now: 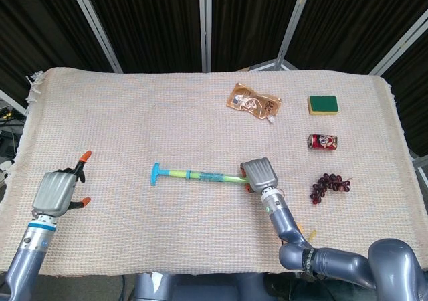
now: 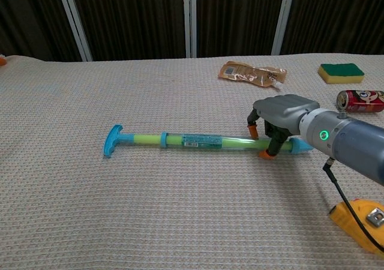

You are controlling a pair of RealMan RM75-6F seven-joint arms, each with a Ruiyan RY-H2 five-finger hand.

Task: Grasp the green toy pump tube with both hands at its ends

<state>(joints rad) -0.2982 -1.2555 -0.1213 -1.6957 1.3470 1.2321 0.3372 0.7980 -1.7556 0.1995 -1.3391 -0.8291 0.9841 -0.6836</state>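
Observation:
The green toy pump tube [image 1: 200, 175] lies across the middle of the woven cloth, its blue T-handle [image 2: 112, 140] pointing left. My right hand [image 2: 282, 115] sits over the tube's right end, orange-tipped fingers curled down on both sides of it and gripping it just left of the blue end cap. My left hand [image 1: 59, 188] hovers near the table's left edge, far from the handle. It holds nothing, with one finger up and the thumb out. In the chest view only an orange fingertip [image 2: 2, 59] of it shows at the left border.
A brown pouch [image 1: 253, 102], a green-and-yellow sponge [image 1: 322, 104], a red can [image 1: 322, 142] and a bunch of dark grapes [image 1: 328, 186] lie on the right side. A yellow tape measure [image 2: 360, 216] and a black cable sit at the front right.

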